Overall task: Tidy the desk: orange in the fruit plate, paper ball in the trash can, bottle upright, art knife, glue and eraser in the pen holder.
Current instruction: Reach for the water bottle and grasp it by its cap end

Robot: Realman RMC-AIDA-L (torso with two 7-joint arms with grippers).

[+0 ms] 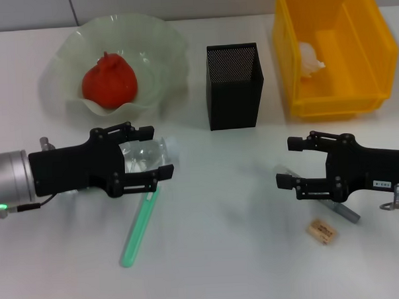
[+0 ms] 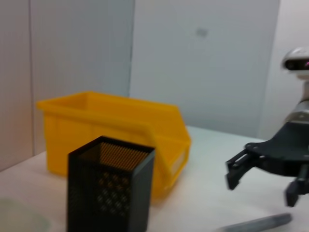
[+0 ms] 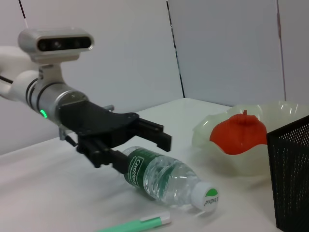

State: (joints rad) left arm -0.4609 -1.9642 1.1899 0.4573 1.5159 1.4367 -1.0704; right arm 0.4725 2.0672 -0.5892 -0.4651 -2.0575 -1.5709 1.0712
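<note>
Slippery clear plastic worries me: my left gripper (image 1: 147, 166), fingers spread above the lying bottle (image 3: 166, 177), could let it roll away, while my right gripper (image 1: 294, 164) waits open on the right.

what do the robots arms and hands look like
Both hands are matte black, angular, built from linked bars with visible pivot pins. The left hand mounts on a silver cylindrical wrist with a small green light and a thin cable near it; a white camera sits on top in the right wrist view. The right hand carries a small white label on its black body and a metal fitting at its wrist.
</note>
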